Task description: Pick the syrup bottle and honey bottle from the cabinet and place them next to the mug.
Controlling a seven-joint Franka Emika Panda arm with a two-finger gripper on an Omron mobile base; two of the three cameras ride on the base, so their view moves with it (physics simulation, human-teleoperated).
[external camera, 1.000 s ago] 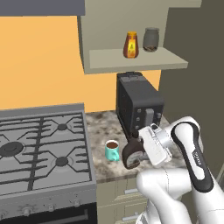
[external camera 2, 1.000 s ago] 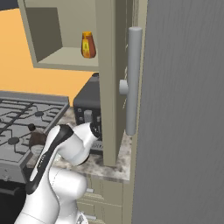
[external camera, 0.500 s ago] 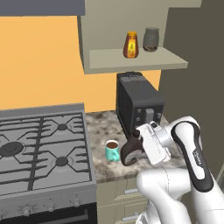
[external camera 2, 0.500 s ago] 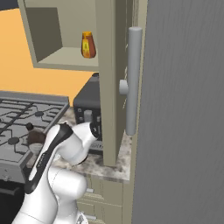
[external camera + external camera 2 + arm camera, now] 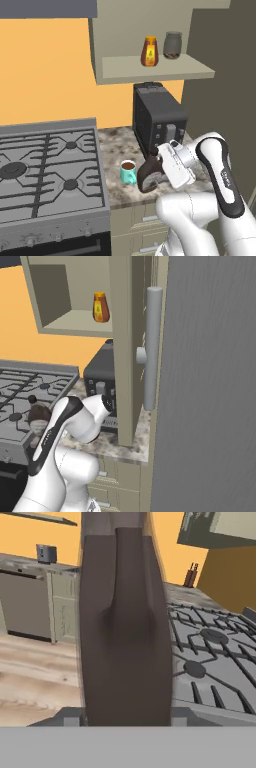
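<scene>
Pincer [image 5: 156,170] is clamping the syrup bottle [image 5: 150,175], jaws closed on its dark-brown body, bottle tilted and hanging low over the speckled counter [image 5: 112,142] near its front edge. In the hand view the syrup bottle [image 5: 125,627] is sitting right up against the camera as a wide brown column. In the right base view the syrup bottle [image 5: 38,420] is showing as a dark rounded shape just past the arm.

Mug [image 5: 128,172] is standing just beside the pincer, on the stove side, very close to the bottle; touching or not, cannot tell. Stove [image 5: 45,170] is lying further out past the mug. Black coffee machine [image 5: 157,122] is sitting just behind the pincer, against the wall.

Honey bottle [image 5: 149,51] is standing upright well above the pincer on the cabinet [image 5: 155,70] shelf, with a grey glass jar [image 5: 172,45] next to it.
</scene>
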